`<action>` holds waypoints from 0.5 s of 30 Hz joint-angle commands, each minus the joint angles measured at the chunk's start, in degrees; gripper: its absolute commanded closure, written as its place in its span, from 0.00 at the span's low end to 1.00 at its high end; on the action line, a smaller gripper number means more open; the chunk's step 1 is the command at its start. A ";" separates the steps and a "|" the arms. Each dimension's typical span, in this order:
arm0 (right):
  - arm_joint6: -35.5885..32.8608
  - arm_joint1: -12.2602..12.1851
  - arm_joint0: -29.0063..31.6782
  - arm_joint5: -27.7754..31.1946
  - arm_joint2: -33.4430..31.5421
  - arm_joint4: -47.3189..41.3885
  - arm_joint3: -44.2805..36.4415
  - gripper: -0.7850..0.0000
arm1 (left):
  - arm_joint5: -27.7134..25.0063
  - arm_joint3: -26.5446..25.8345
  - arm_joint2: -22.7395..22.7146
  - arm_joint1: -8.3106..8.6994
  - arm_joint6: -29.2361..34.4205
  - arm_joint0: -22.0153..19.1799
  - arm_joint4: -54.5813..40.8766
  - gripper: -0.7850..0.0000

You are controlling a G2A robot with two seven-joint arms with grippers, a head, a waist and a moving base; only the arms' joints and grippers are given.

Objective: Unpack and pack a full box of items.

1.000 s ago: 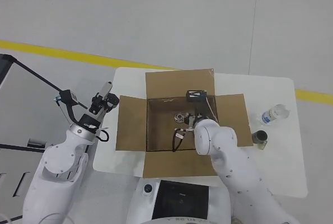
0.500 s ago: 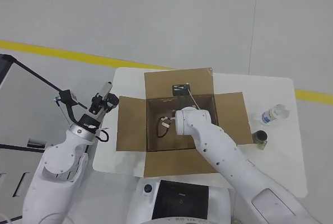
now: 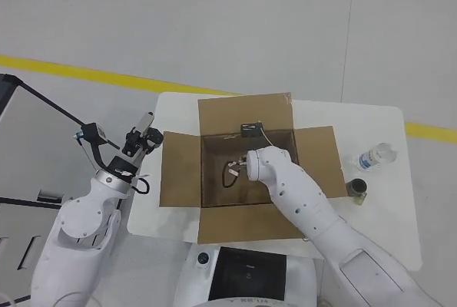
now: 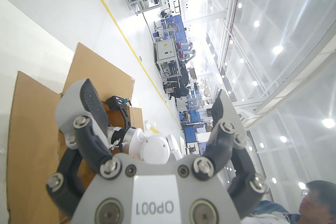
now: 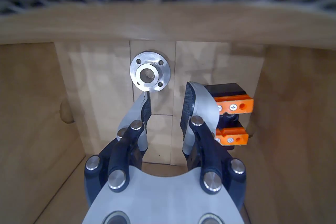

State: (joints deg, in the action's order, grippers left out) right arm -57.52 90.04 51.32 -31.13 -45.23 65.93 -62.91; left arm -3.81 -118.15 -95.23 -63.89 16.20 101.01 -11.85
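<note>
Only my right arm has moved: inside the box (image 3: 180, 169) its wrist has slid back a little toward the middle after swinging toward the left wall. Starting from the left, my left tool (image 4: 155, 101) hangs released and empty just off the left edge of the surface (image 3: 174, 107). It is tilted upward, I'd say to keep clear of the other arm. Next comes the box, its four flaps folded out so I can reach straight down. My right tool (image 5: 168, 101) is low inside it, released and holding nothing. A metal flange (image 5: 150, 74) lies flat just beyond one fingertip, and an orange-and-black block (image 5: 231, 107) sits by the wall beside the other finger. I judge the flange to be my next pick, since the gap points nearly at it. To the right, outside the box, a bottle (image 3: 376, 156) and a small dark jar (image 3: 356, 188) sit on the surface, likely already unpacked.
</note>
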 commanded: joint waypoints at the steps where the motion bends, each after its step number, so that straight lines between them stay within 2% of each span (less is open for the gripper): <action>1: 1.05 0.59 -0.26 0.07 1.34 0.34 1.47 0.69 | 0.00 0.00 0.00 0.00 -0.01 0.00 0.00 0.00; 4: 2.95 1.27 -0.09 1.39 3.88 2.67 1.48 0.68 | 0.00 0.00 0.00 0.00 -0.01 0.00 0.00 0.00; 7: 2.99 1.34 1.18 1.66 6.74 8.75 -1.44 0.68 | 0.00 0.00 0.00 0.00 -0.01 0.00 0.00 0.00; 13: 0.51 -0.72 7.26 0.25 7.94 25.31 -12.54 0.68 | 0.00 0.00 0.00 0.00 -0.01 0.00 0.00 0.00; 15: -1.00 -1.74 10.14 1.93 6.96 29.22 -16.75 0.68 | 0.00 0.00 0.00 0.00 -0.01 0.00 0.00 0.00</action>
State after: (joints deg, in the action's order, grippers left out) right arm -57.77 88.80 59.98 -30.25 -37.74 92.77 -77.37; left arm -3.81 -118.15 -95.23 -63.89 16.20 101.01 -11.85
